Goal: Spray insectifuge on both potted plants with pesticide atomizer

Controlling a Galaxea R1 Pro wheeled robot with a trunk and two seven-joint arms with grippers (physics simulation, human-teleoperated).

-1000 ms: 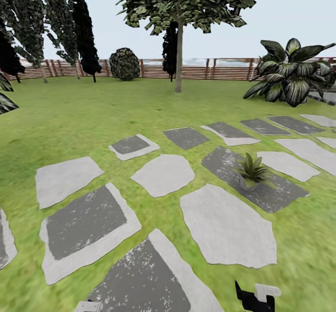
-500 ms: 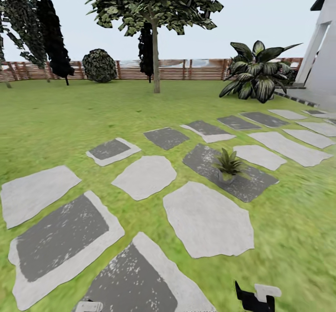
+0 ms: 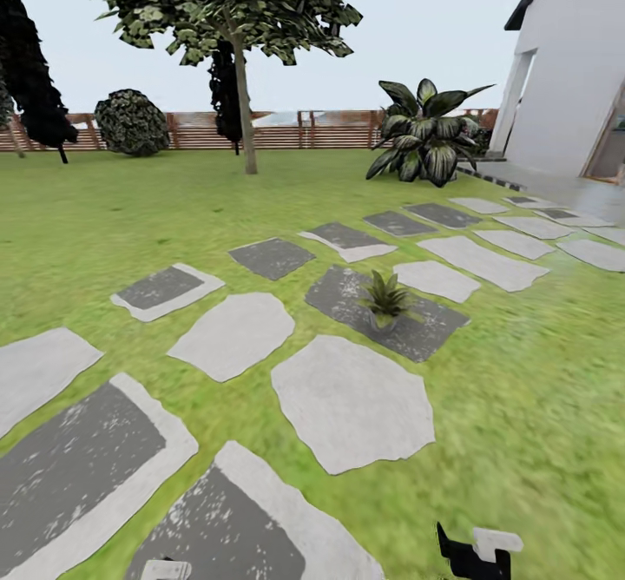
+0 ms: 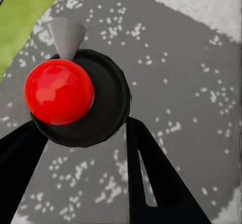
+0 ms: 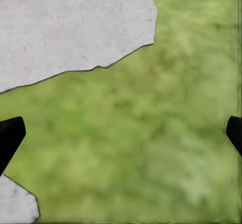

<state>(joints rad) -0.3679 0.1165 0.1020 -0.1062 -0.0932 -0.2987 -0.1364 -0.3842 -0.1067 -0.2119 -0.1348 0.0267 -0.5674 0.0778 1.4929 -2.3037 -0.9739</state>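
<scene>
- Facing you: one potted plant (image 3: pixel 384 299) on a dark slab (image 3: pixel 386 313)
- Your right gripper (image 5: pixel 121 133) spreads wide over lawn (image 5: pixel 151 143); left gripper's (image 4: pixel 83 173) finger state unreadable

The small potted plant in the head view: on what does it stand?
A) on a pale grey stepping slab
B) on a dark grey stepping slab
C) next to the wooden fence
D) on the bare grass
B: the potted plant stands on a dark grey stepping slab, with grass around the slab and the wooden fence far behind it.
</scene>
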